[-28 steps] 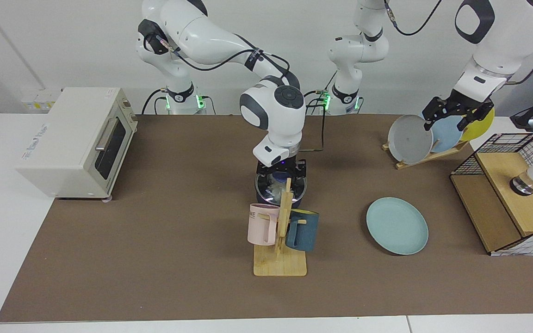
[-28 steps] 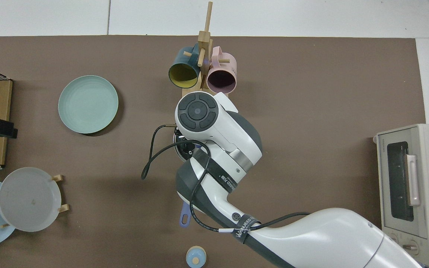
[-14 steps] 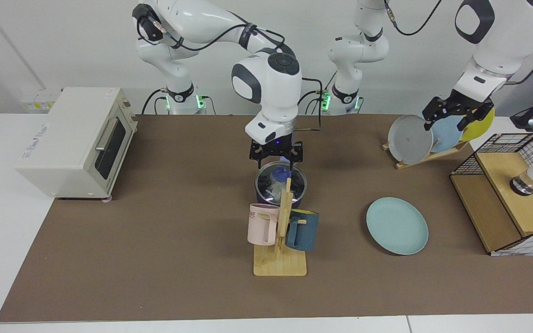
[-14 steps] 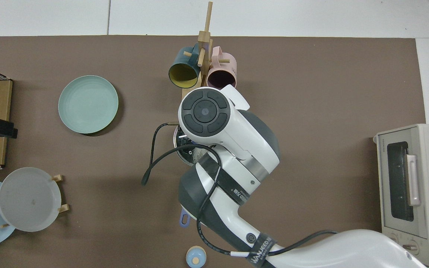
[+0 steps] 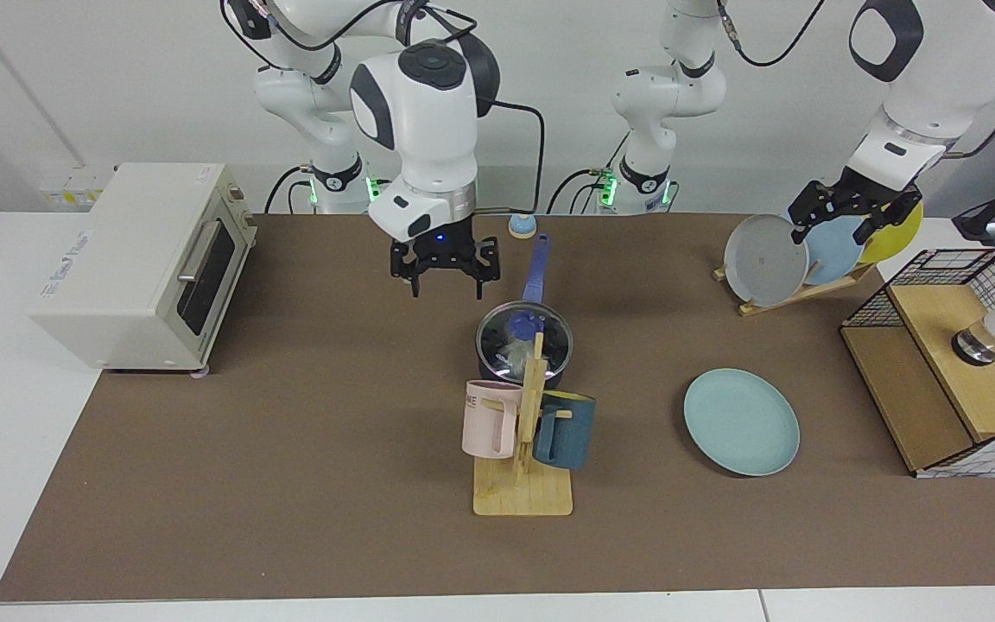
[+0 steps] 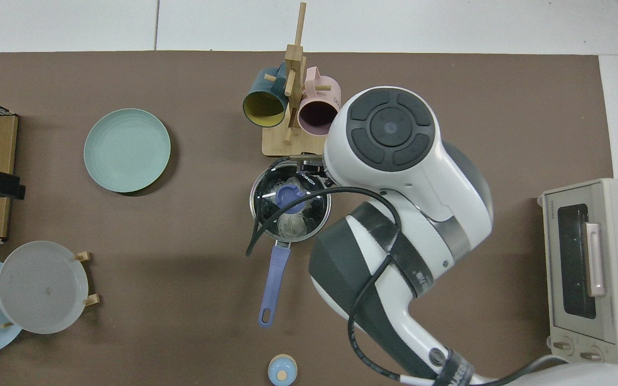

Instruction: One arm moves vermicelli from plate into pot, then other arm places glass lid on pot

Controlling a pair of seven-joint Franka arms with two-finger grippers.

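Two arms stand at the tabletop. At the facing view's left, the right arm has its end effector hanging above the mat, empty, fingers apart, off to the toaster oven side of the pot and nearer the bases. The left arm waits at the far side; its end effector sits high by the plate rack, fingers apart and holding nothing. The plate lies bare on the mat, well apart from the pot, on the left arm's side. The pot stands mid-mat just behind the mug stand, its handle running straight back toward the arm bases. The glass lid sits flat on the pot rim, knob upward. The vermicelli shows as a pale tangle through the glass, inside the pot. A small blue knob-like item rests near the far mat edge, beyond the handle tip. Judgement: both steps appear done; no grasp looks outstanding. The right end effector is much the nearer to the pot, which lies toward the mug stand and slightly toward the plate from it. Any retreat should stay clear of the handle, whose long axis points at the bases just beside that end effector.
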